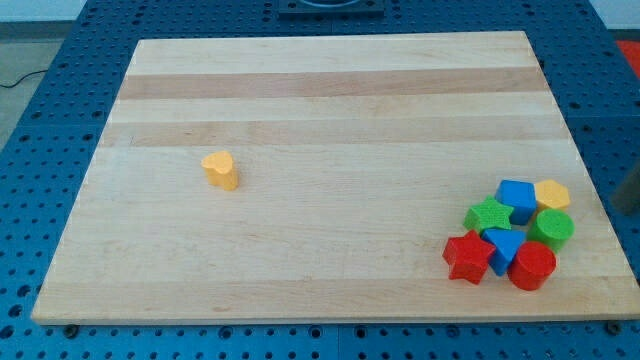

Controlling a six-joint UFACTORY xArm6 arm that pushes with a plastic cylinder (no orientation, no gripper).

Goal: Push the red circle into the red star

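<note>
Eight blocks on the wooden board (300, 60), single camera view, so straight to it. Far out alone toward the view's left: yellow heart (220, 170), well apart from everything else. Crowded into the bottom-right corner: the other seven. Along the top of the cluster, blue block (517, 198) and yellow block (552, 194), touching or nearly so. Below them, green star (488, 215) and green circle (551, 228). Down at the front, red star (467, 258) on the cluster's left, red circle (532, 266) on its right and near the board's bottom edge. Wedged between the two reds: blue triangle (503, 247), apparently touching both. So the key line: from red circle to red star, a short run toward the view's left and barely upward, but with that blue triangle in the lane. At the view's right edge, off the board, a dark blur (627, 190), probably the rod; too smeared to pick out my tip with certainty. No jaws to open or close on this rig, nothing held, just a bare rod for pushing. If that blur is the rod, then up and to the right of the red circle, already on the correct side. Likely needed next: down to the circle's right flank, then a leftward shove, probably carrying the blue triangle along.
</note>
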